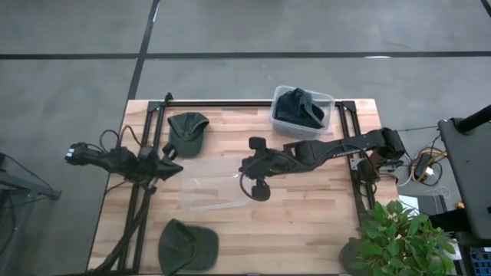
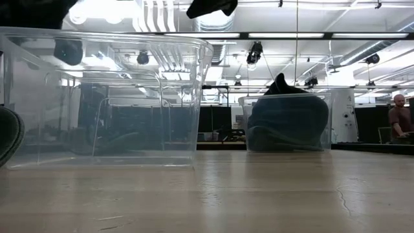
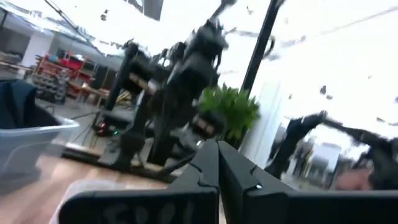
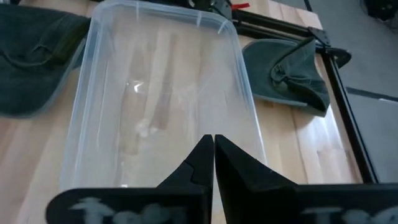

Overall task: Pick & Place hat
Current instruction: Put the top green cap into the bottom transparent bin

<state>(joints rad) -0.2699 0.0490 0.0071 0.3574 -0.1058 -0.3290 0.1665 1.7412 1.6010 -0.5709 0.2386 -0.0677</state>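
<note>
The left gripper (image 1: 170,167) moves at the left edge, fingers together. An olive hat (image 1: 187,130) lies far-left, brim pointing near; another hat (image 1: 186,245) lies near-left, long axis left-right. The clear bin (image 1: 211,184) sits mid-table on the wooden table (image 1: 307,222). The right gripper (image 1: 244,169), fingers together, hovers over the bin. A dark cap fills the far-right tub (image 1: 302,111).

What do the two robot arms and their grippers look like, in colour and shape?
Both arms are dark, nearly black, with slim jointed links. The right gripper has two flat black fingers tapering to points above a wide dark bar; the left gripper looks the same. Near the right arm's base, thin cables show.
</note>
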